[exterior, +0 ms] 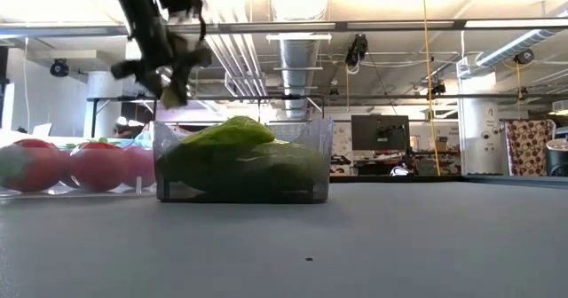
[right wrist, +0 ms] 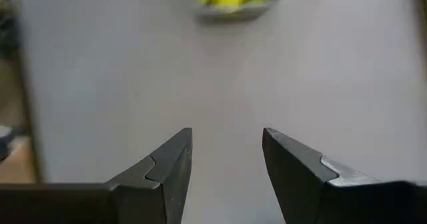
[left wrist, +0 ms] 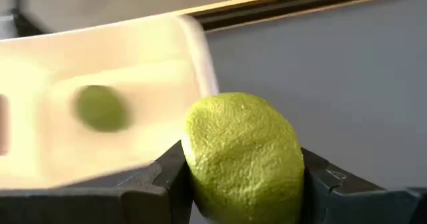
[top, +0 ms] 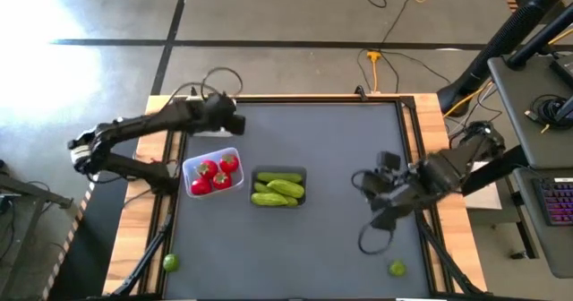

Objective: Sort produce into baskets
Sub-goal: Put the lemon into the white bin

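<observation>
My left gripper [top: 228,120] is over the far left of the mat, shut on a green lime [left wrist: 241,154]. Below and beyond it, in the left wrist view, stands the white basket [left wrist: 167,57] with another lime [left wrist: 100,107] lying on its floor. A clear basket [top: 213,174] holds red fruits, and a dark basket [top: 278,187] beside it holds cucumbers. Two limes lie loose on the mat near its front edge, one at the left [top: 170,263] and one at the right [top: 397,268]. My right gripper [top: 369,193] hangs open over bare mat at the right, holding nothing [right wrist: 227,151]. My left gripper pinches the lime by two opposite sides [left wrist: 193,151] between its two fingers. The fingers slant down from above. The lime is lifted clear of the mat, beside the white basket's near corner.
The mat's middle and right part is bare grey surface but for the dark basket and the right lime. A raised dark frame [top: 407,113] and wooden boards edge the mat. Cables loop near the far left corner [top: 219,79] and under the right arm [top: 372,238].
</observation>
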`<control>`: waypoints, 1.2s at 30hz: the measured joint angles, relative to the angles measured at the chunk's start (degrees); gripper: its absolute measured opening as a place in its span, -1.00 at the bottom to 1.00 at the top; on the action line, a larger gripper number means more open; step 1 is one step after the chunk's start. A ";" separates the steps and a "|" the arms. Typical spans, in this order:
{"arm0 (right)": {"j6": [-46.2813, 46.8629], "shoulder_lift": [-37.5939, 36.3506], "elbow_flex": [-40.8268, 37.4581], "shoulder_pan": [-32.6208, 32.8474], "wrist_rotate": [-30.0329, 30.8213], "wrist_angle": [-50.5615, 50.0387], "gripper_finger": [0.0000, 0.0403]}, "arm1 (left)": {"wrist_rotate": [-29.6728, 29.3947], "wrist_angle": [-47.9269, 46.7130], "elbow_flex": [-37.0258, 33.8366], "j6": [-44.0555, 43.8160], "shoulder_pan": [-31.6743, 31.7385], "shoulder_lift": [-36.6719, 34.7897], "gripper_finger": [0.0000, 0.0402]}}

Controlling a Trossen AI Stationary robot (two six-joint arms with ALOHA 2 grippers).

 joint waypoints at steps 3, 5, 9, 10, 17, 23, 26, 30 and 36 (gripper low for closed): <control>-1.20 -0.48 -0.02 -4.07 3.94 -0.11 -0.22 | 2.88 0.54 -0.44 6.71 9.57 3.05 -0.23; -0.84 -0.45 -0.02 -7.74 4.98 -1.00 -0.28 | 6.76 2.07 -0.44 11.35 15.17 5.33 -0.23; 1.66 0.58 -2.09 -17.58 4.90 -0.90 -0.37 | 10.22 3.09 -0.46 16.45 22.02 11.04 -0.22; 3.24 0.80 -3.22 -19.85 3.59 -0.75 -0.37 | 10.23 3.30 -0.46 16.84 22.83 12.42 -0.22; 9.41 0.81 -16.88 -25.76 -12.86 -0.96 -0.12 | -3.00 9.25 -0.46 19.66 23.58 19.91 -0.08; 10.45 0.82 -25.52 -25.72 -21.59 0.07 0.29 | 0.92 12.33 0.53 23.40 23.67 25.36 0.12; 9.40 0.75 -26.76 -25.05 -23.46 -0.06 0.44 | 3.12 11.92 0.97 21.73 23.68 26.51 0.20; 7.20 0.60 -27.02 -23.77 -23.75 -0.44 0.60 | 2.90 10.60 2.08 21.42 23.52 25.30 0.28; 5.77 0.60 -26.36 -20.41 -24.38 -0.40 0.78 | 0.55 6.37 5.06 20.39 22.12 19.20 0.37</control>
